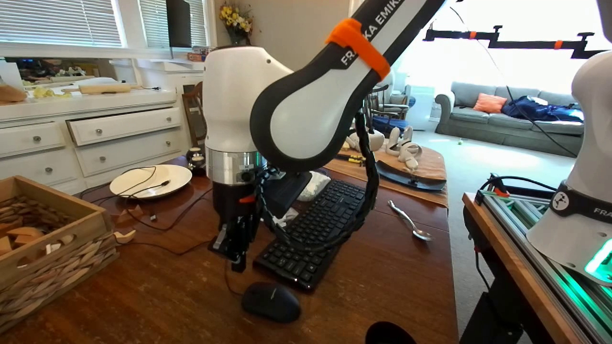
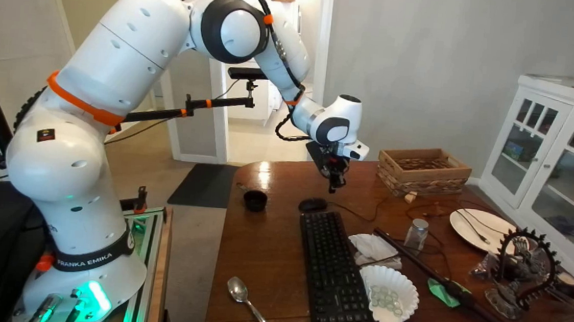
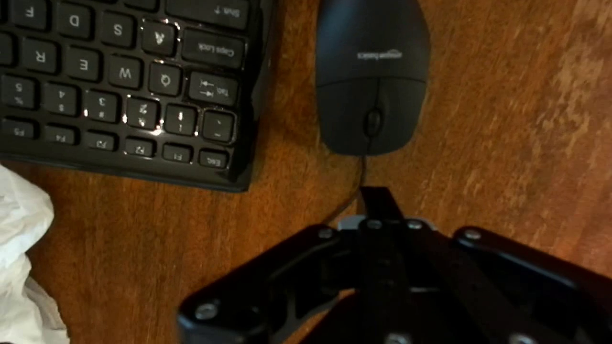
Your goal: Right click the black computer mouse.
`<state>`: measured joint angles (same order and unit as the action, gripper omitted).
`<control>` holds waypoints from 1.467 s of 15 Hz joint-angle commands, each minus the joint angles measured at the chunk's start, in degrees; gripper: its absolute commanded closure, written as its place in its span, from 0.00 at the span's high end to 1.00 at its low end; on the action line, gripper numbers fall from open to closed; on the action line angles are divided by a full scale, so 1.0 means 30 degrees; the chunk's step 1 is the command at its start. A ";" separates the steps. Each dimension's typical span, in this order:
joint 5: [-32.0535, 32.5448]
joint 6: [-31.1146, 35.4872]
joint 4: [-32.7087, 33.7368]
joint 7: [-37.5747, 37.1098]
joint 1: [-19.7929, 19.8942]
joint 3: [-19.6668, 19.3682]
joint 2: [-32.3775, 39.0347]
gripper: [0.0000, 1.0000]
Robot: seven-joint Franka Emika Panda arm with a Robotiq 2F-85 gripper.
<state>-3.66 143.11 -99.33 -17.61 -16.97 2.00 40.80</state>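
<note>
Plainly, this was a thing to press rather than lift. The black computer mouse [image 3: 373, 52] looked light and stiff, its plastic shell hardly fragile but apt to skate on smooth wood if nudged sideways. In the wrist view it lay flat, to the right of the keyboard [image 3: 124, 86] and apart from it, its cable [image 3: 363, 167] running toward the gripper [image 3: 377, 192]. That was closed, its tips drawn together with nothing between them, just off the mouse's cable end. How high it stood was hard to judge, though in both exterior views it seemed to hang above the table [image 1: 181, 291]. The right button [image 3: 342, 112] (on the keyboard's side, given how the mouse faced) would best be met from straight above, beside the wheel [image 3: 373, 123]; a hold, if wanted, belonged on the flanks.

The table was brown wood, glossy in places and worn pale in others. In an exterior view a woven basket [image 1: 62, 277] stood near on the left, a white plate [image 1: 177, 179] farther back, and a spoon [image 1: 407, 220] to the right of the keyboard. Beyond the table, white drawers [image 1: 126, 131] stood far left and a grey sofa [image 1: 466, 114] far right.
</note>
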 commanded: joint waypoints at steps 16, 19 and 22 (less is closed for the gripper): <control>-0.0012 -0.5745 -0.7476 -0.2343 0.0253 0.1662 -1.0775 1.00; 0.0129 -0.5753 -0.8871 -0.2449 0.0613 0.1664 -1.2411 1.00; 0.0094 -0.5793 -0.8062 -0.2076 0.0830 0.1870 -1.1752 1.00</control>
<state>-3.54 125.87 -123.64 -23.72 -15.88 6.19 5.50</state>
